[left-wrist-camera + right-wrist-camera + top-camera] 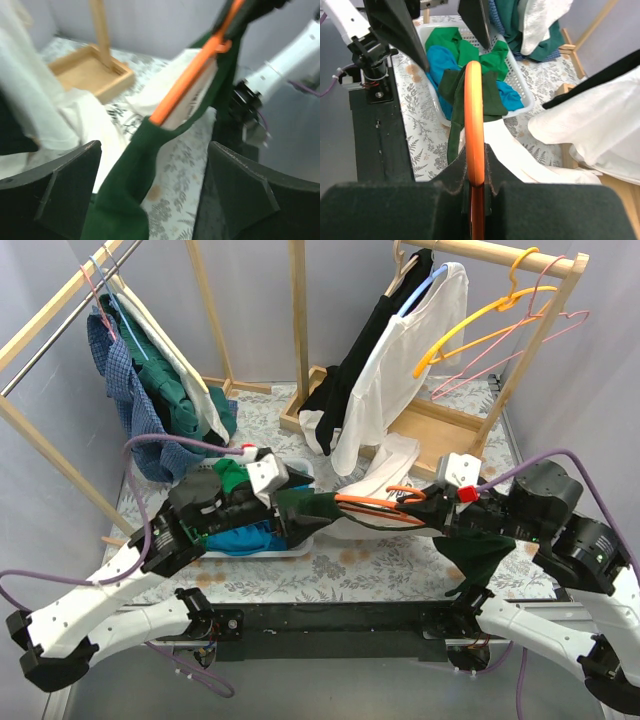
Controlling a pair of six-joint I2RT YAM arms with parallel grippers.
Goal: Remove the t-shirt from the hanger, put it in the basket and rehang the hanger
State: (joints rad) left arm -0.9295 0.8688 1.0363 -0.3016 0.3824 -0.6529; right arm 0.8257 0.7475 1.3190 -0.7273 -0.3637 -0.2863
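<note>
A dark green t-shirt [308, 510] hangs on an orange hanger [380, 502] held level over the table between the two arms. My right gripper [475, 167] is shut on the hanger [474, 120], whose bar runs straight out from its jaws. The t-shirt [462, 95] trails off the hanger's far end toward the basket, and another part [480, 550] droops under the right arm. My left gripper [150, 200] is open, its fingers [65, 185] wide apart. The t-shirt [125, 190] passes between them without being clamped, and the hanger [185, 85] rises beyond.
A white basket [520, 75] with green and blue garments sits under the left gripper. A wooden rack at back right carries a white shirt [400, 370], a black garment and yellow and pink hangers [480, 320]. Another rack of clothes [150, 380] stands back left. White cloth [390, 465] lies mid-table.
</note>
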